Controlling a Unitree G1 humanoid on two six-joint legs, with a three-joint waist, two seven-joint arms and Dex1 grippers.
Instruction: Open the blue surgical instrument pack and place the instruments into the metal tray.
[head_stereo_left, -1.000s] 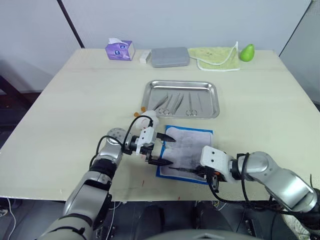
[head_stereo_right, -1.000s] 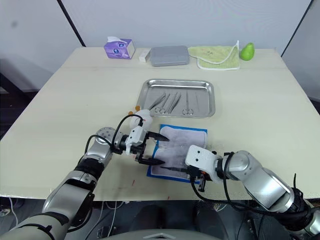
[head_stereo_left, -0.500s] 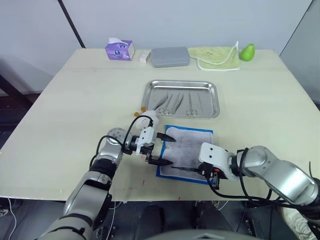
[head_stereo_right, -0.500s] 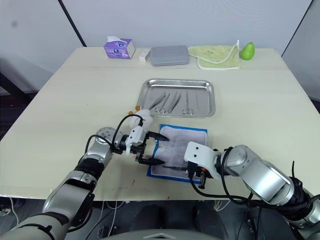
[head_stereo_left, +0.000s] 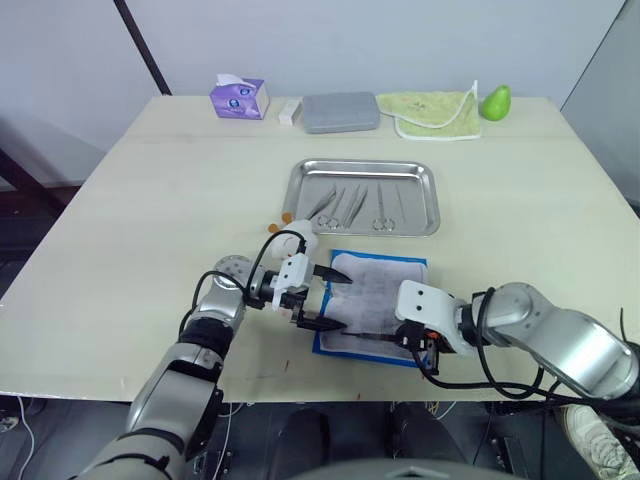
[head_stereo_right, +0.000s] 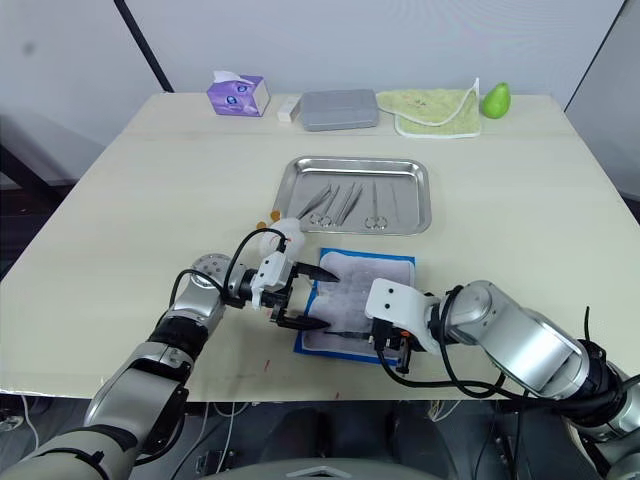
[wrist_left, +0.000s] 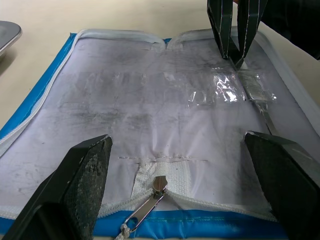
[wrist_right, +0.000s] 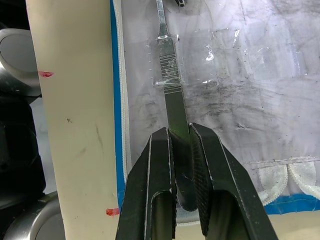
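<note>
Two grippers work over the blue surgical instrument pack (head_stereo_left: 372, 304), which lies unzipped and spread flat near the front edge of the pale table (head_stereo_left: 150, 220), its grey-white lining facing up. The right gripper (wrist_right: 179, 150), at the pack's near edge, is closed on the handle of a slim silvery instrument (wrist_right: 169, 95) that lies along the lining with its far part under a clear plastic sleeve. The left gripper (head_stereo_left: 327, 298) hovers at the pack's left side with its black fingers (wrist_left: 82, 182) spread wide, holding nothing; a metal zipper pull (wrist_left: 150, 202) lies at the blue border between them. Just beyond the pack sits the metal tray (head_stereo_left: 363, 197), with several of the instruments (head_stereo_left: 352, 206) lying side by side on its floor. Along the table's far edge stand a purple tissue box (head_stereo_left: 239, 99), a grey rectangular case (head_stereo_left: 340, 113), a pale green cloth (head_stereo_left: 430, 115) and a green pear-shaped object (head_stereo_left: 494, 103)
</note>
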